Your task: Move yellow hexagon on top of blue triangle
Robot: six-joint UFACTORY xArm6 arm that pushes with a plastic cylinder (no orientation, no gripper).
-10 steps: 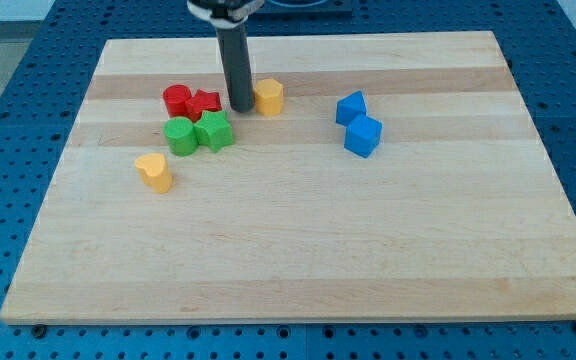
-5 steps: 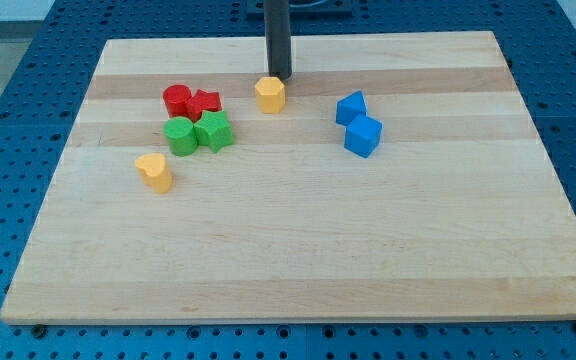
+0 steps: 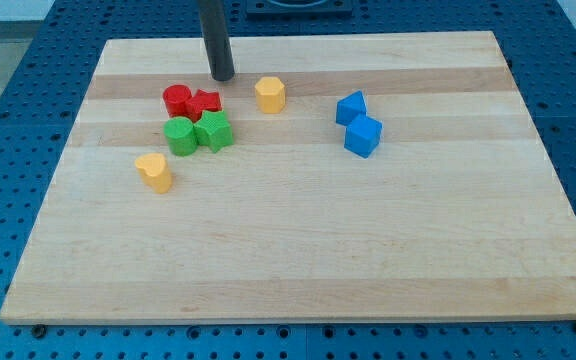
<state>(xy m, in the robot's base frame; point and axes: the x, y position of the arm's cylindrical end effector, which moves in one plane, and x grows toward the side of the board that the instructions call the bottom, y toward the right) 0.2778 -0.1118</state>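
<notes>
The yellow hexagon sits on the wooden board in the upper middle of the view. The blue triangle lies to its right, with a gap between them, and touches a blue cube just below it. My tip is on the board up and to the left of the yellow hexagon, apart from it, and just above the red blocks.
Two red blocks sit left of the hexagon, with a green cylinder and a green block under them. A second yellow block lies further down-left. The board's top edge is close behind my tip.
My tip went from the hexagon's left side to above it, then swung left to above the red blocks. The yellow hexagon and the other blocks have stayed put.
</notes>
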